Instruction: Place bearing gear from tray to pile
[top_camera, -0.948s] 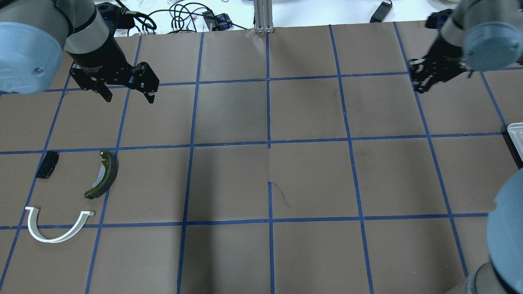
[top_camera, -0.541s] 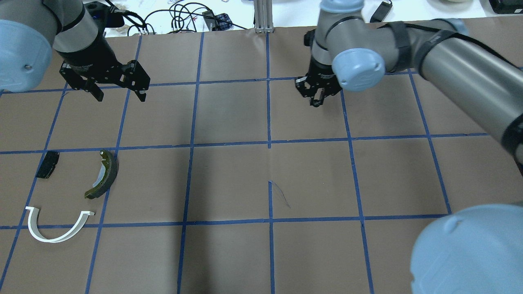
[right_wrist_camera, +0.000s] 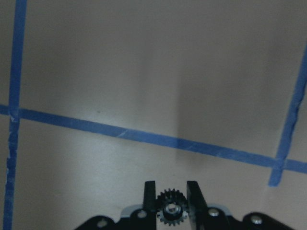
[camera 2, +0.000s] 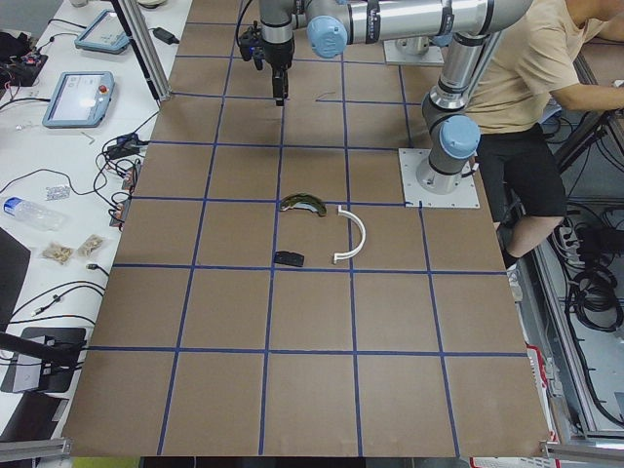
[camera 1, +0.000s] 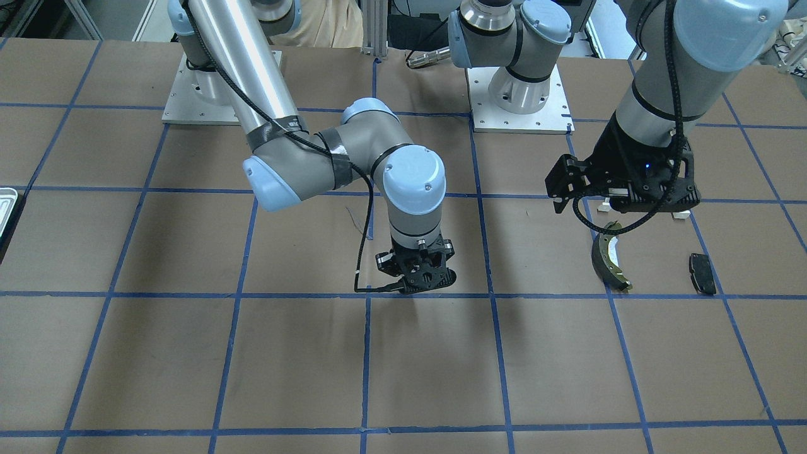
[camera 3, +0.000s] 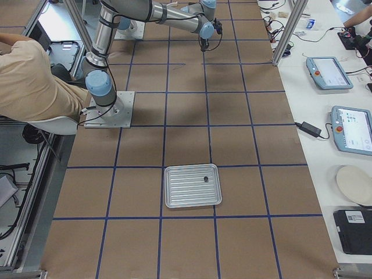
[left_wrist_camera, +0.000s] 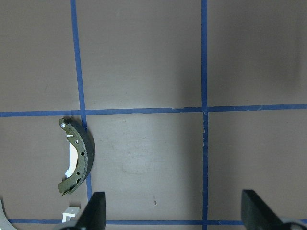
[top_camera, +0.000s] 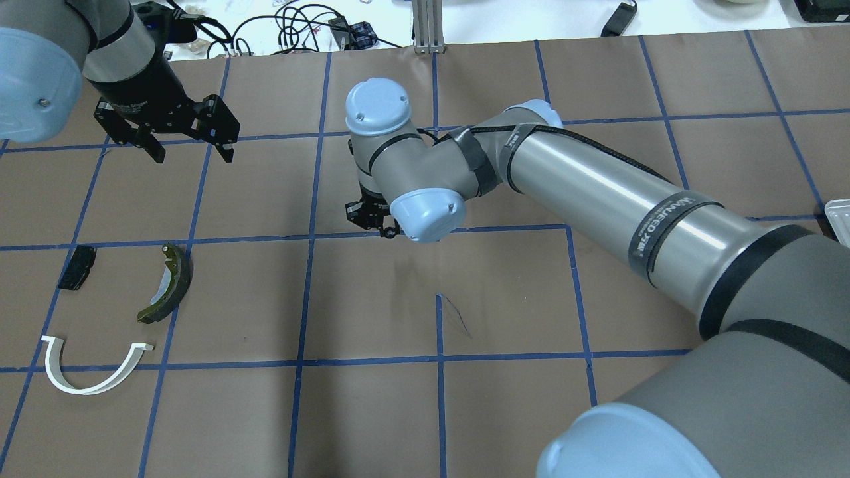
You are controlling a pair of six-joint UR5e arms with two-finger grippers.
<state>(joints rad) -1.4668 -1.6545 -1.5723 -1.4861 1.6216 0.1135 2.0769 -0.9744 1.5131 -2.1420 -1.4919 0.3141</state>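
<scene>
My right gripper is shut on a small black toothed bearing gear, held above the table's middle. It also shows in the front view. The pile lies at the left: an olive-grey brake shoe, a white arch and a black pad. My left gripper is open and empty, hovering beyond the pile; its wrist view shows the brake shoe below. The silvery tray stands at the far right, with a small dark part on it.
The table is brown paper with a blue tape grid. Cables and devices lie beyond the far edge. A person sits by the robot's base. Only the tray's corner shows in the overhead view.
My right arm has swept from the table's right side to its middle, still closed. My left gripper has drifted slightly left and stays open. The pile has not moved.
</scene>
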